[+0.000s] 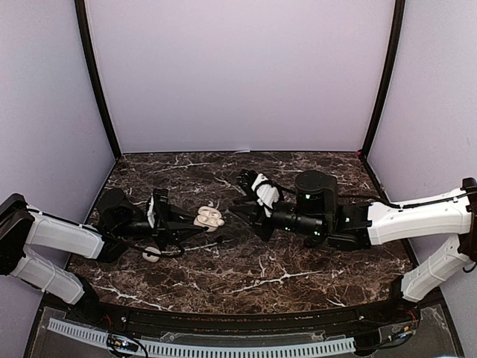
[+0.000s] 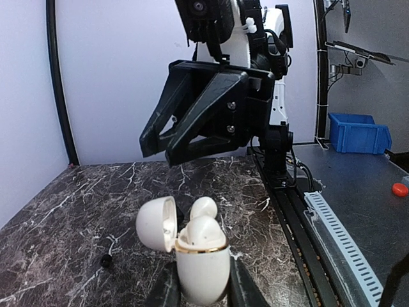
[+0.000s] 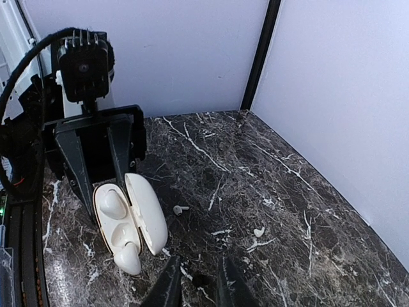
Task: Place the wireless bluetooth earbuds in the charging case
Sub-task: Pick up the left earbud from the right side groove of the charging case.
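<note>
Checking the left gripper (image 1: 192, 222) first, you will find its jaws closed on the lower body of the white pebble-shaped plastic charging case (image 2: 203, 265), with the hinged lid (image 2: 156, 222) swung fully open to one side. Two white stemmed plastic earbuds (image 2: 203, 211) show in the mouth of the case, and one protrudes past the rim. Your right gripper (image 2: 158, 150) faces the open case from just beyond it, jaws a narrow gap apart and gripping nothing. Two further white earbuds (image 3: 181, 209) lie loose on the dark marble-patterned table (image 1: 298, 276), apart from each other. A small black item (image 2: 106, 260) also lies on the table near the case; you cannot tell from these views what it is.
</note>
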Robot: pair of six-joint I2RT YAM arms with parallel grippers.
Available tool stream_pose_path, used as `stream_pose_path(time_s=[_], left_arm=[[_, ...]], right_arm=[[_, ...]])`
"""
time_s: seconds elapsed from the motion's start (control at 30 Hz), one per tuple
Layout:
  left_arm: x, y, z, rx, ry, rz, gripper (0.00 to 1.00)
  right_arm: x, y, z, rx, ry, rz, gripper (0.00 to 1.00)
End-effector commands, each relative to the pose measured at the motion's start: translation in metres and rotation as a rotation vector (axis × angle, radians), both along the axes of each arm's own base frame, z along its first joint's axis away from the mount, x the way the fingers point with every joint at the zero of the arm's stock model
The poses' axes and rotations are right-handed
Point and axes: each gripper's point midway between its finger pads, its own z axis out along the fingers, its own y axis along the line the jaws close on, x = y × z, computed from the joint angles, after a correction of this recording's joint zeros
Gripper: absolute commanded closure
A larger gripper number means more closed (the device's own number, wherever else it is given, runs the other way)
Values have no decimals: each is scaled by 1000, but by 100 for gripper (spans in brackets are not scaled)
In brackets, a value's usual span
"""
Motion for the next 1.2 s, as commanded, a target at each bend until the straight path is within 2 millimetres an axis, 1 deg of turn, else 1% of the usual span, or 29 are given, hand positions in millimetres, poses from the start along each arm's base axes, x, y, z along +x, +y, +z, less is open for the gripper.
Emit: stream_pose_path(time_s=[0.0, 0.23, 0.43, 0.5, 0.73, 0.9, 1.17], left_arm=[[-14, 1, 16, -43, -109, -60, 100], [-14, 2, 19, -51, -112, -57, 100], [-13, 1, 20, -56, -106, -57, 100], [-13, 1, 20, -57, -105, -59, 100], [-13, 1, 18, -54, -99, -56, 100], [-12, 0, 18, -52, -97, -59, 100], [-15, -1, 16, -46, -93, -85, 100]], right_arm=[[-10, 1, -9, 16, 85, 52, 86], [-17, 4, -21, -13, 120, 91, 100], [-20, 8, -29, -29, 134, 115, 100], [-22, 10, -28, -27, 136, 129, 100], [-33, 18, -21, -8, 139, 203, 100], [-38, 20, -15, 16, 136, 223, 100], [-45, 28, -11, 18, 120, 253, 100]])
